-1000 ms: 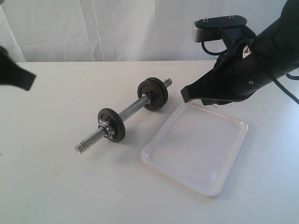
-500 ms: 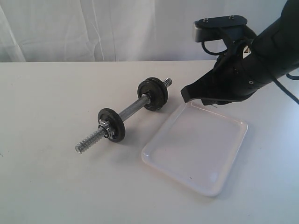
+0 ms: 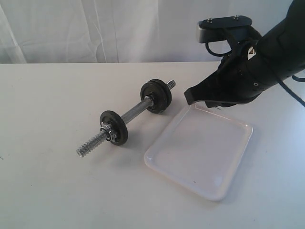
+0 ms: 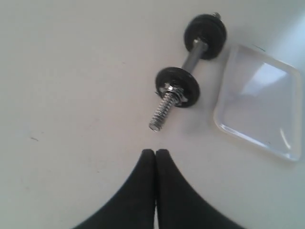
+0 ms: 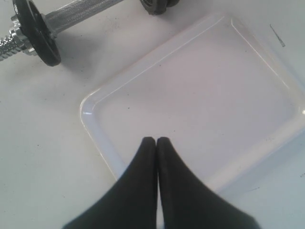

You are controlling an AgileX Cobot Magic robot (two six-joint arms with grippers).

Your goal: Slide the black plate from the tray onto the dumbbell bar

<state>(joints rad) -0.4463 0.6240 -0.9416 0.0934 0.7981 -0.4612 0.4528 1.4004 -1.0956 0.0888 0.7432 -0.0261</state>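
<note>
**All three black plates on the bar, both pairs of fingers pressed shut**

On the matte white worktop (image 3: 57,191) we see a short silver steel dumbbell bar (image 3: 133,112) lying slantwise. Its middle is finely knurled and its ends are cut with a shiny coarse thread. Three small round black iron discs with raised rims are threaded onto it and stand on edge. The front black plate (image 3: 114,128) has a bright chrome nut (image 3: 108,132) against its outer face. The two rear black plates sit close to the far threaded tip. Just beside the bar, but apart from it, lies a shallow white plastic tray (image 3: 205,143) with rounded corners and a low glossy rim.

The exterior view shows the right arm's bulky black body, with the right fingers (image 3: 189,97) hanging over the tray's far edge. We cannot tell their opening from there. The right wrist view settles it: the two smooth, tapered black tips meet with no gap and hold nothing. That view also brings out the grain of the knurling, which the exterior view only hints at.

The left fingers (image 4: 150,155) appear only in the left wrist view. They too are pressed together and hold nothing, and they hang above bare worktop, well short of the bar's free threaded end. From there we look at the nut's facets at a slant.
</note>
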